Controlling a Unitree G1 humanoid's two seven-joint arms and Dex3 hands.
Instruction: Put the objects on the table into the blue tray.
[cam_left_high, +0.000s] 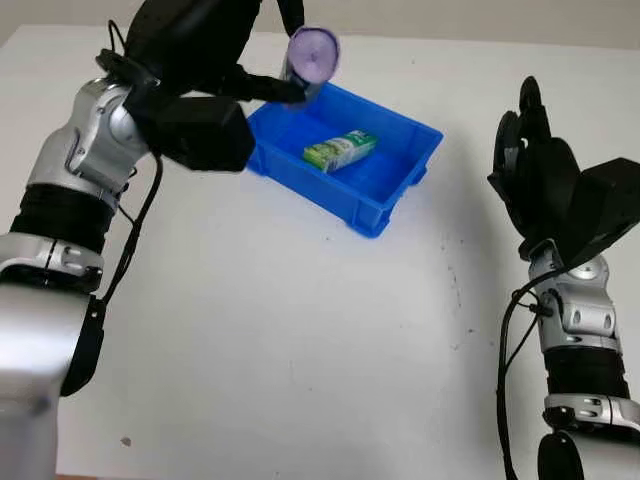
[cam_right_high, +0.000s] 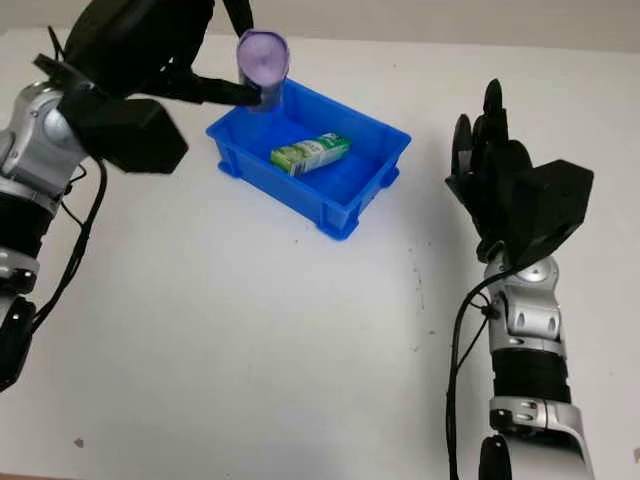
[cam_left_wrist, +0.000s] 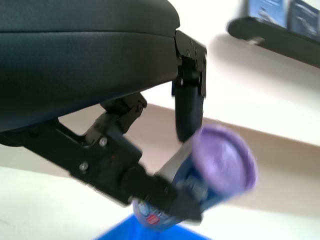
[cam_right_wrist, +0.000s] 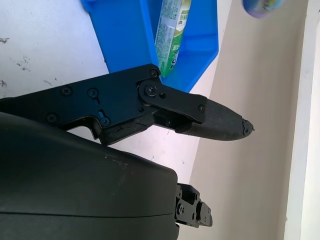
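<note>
While the left hand hung over the far-left corner of the blue tray, it had its fingers wrapped around a small can with a purple lid — tipped over so the lid faced up toward the head camera. From the left wrist view, one finger came down behind the can body and another ran under it, so the can sat pinched between them, sticking out past the fingertips rather than deep in the palm.

My guess on handling: it looked like a rigid little metal can with a plastic cap, light and not fragile, but smooth and round, so it could roll or slip in a pinch like that. Gripping around the middle of the body seemed the sensible spot, not the lid. Being tilted, it would probably land on its side and maybe roll a bit once dropped — the tray walls should stop it.

A green and white carton already lay flat on its side in the tray, near the middle, apart from the can.

Over on the right side of the table, the right hand sat raised and open, holding nothing, well away from the tray.
</note>
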